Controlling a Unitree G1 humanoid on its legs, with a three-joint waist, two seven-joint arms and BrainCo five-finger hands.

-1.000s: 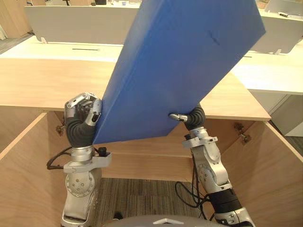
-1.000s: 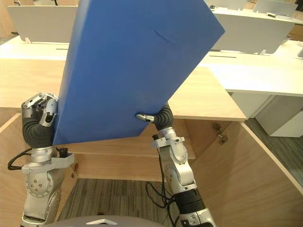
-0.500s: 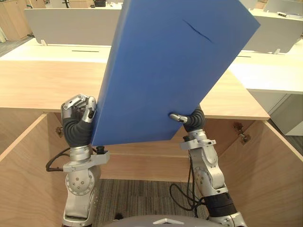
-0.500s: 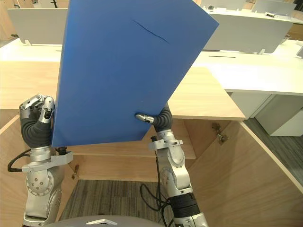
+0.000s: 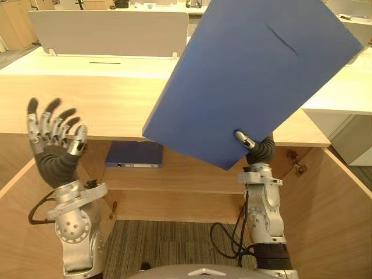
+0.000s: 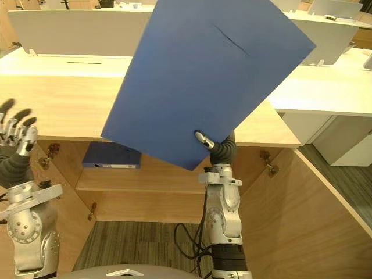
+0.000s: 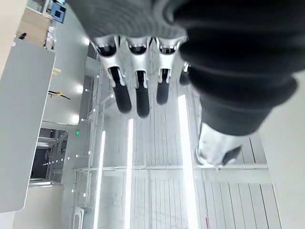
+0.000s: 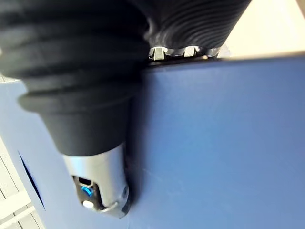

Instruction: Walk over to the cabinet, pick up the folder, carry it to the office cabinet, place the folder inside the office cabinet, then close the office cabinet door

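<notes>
Right hand (image 5: 260,150) pinches the blue folder (image 5: 256,75) at its low edge, near the bottom corner: thumb (image 5: 244,139) is pressed on the near face, fingers (image 8: 186,50) hook over the edge to the back, as the right wrist view shows. Folder is in the air, tilted, and leans up and away over the top of the office cabinet (image 5: 75,107), touching nothing else. Left hand (image 5: 55,136) is raised at the left, palm out, fingers (image 7: 138,90) straight and spread. It holds nothing and is well apart from the folder.

Handling, judged: the folder stays dead flat hanging off one corner pinch, so it is stiff board. It looks light enough for one hand. The face is smooth and likely slippery under the thumb. Most of the sheet sits above and to the left of the grip, so it will want to swing round the pinch. A safer hold is a second hand on the lower left edge, or a grip closer to the middle of the low edge. There is a small dark crease on the near face, not a place to hold.

Below, the cabinet is open, doors (image 5: 325,209) swung out. The shelf (image 5: 186,171) is bare at the right, with a dark blue binder (image 5: 135,154) lying flat at the left.
</notes>
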